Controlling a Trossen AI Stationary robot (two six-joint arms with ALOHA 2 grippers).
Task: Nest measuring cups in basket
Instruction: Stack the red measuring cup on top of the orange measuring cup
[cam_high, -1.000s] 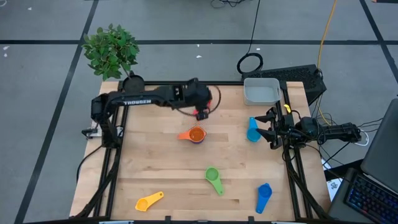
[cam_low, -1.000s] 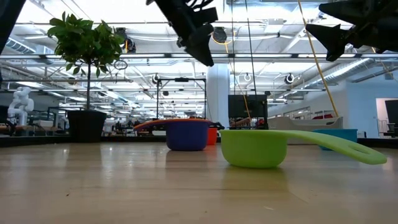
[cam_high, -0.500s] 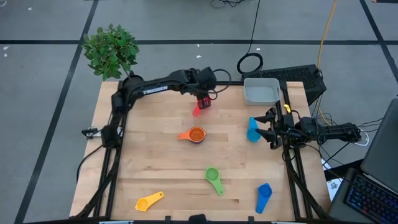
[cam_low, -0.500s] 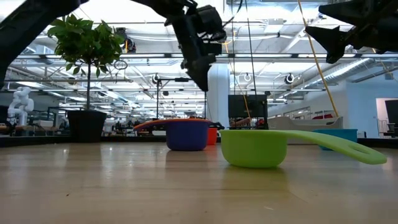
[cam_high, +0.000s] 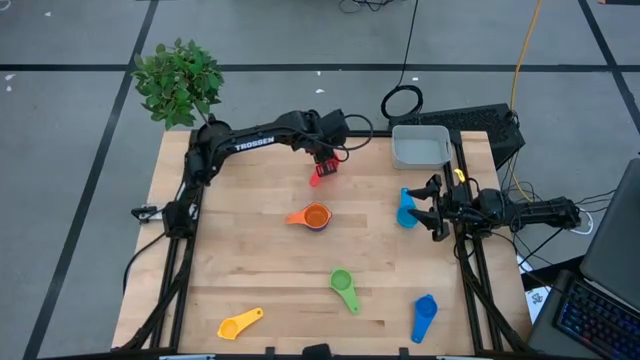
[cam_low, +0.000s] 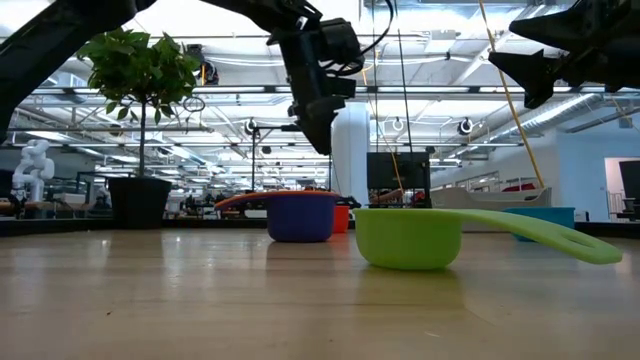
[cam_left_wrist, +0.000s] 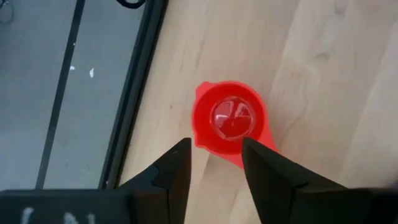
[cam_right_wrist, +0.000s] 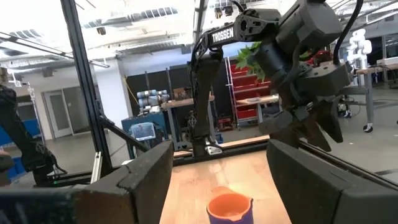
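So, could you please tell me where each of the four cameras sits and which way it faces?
High view: above, facing straight down on the table; both arms show.
Low view: at tabletop height, looking level past the green cup; both arms enter from above.
Left wrist view: looks down between the left pincer fingers at the red cup.
Right wrist view: looks across the table between the right pincer fingers.
Shared: the right wrist and high views both show the orange cup.
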